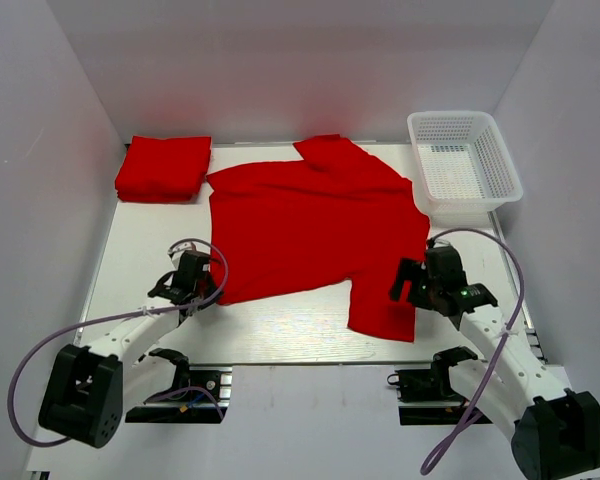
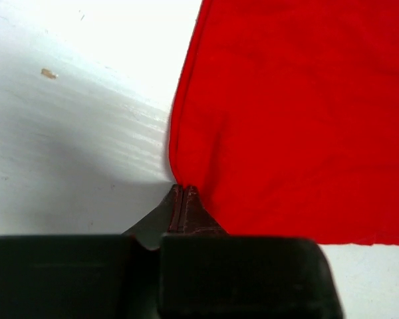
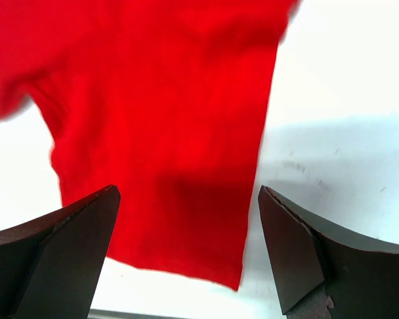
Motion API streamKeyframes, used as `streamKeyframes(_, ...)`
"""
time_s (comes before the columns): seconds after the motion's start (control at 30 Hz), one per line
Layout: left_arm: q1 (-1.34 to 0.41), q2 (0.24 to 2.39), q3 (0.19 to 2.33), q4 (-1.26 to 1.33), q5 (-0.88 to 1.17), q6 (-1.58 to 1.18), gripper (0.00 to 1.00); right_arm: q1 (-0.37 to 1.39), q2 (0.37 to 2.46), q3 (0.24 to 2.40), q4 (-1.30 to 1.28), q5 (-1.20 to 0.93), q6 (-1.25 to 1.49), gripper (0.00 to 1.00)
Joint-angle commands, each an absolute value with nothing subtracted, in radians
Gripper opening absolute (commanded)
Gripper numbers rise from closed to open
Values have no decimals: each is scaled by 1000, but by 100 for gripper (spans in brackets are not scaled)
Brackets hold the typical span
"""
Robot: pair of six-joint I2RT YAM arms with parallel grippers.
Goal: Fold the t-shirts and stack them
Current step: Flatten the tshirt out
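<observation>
Your left jaws pinch a corner of the shirt (image 1: 310, 220); your right jaws gape over its sleeve (image 1: 385, 305). Likely grip there next, then fold.

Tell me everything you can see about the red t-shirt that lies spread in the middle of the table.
The spread t-shirt is plain bright red soft cloth, without print. It lies mostly flat on the white table, with mild wrinkles, one short sleeve pointing to the far side and the other to the near right. The left tool is shut on its near left corner. The open right tool hovers over the near sleeve, one finger above it and the other just past its edge, not gripping it.
</observation>
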State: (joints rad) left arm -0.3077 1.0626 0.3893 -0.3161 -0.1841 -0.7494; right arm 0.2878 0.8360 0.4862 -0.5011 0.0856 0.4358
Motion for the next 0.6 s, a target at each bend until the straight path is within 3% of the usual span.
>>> streamKeyframes(0.0,-305,991,373,-336,-161,-730,0,287,833,465,-551,29,495,90)
streamKeyframes(0.4,-305,962,413,-388,-163,-710,0,307,789,390,-657,-54,686,90)
streamKeyframes(0.57,-305,999,422,-379,-143,-710,0,321,816,351,-600,-103,710,85)
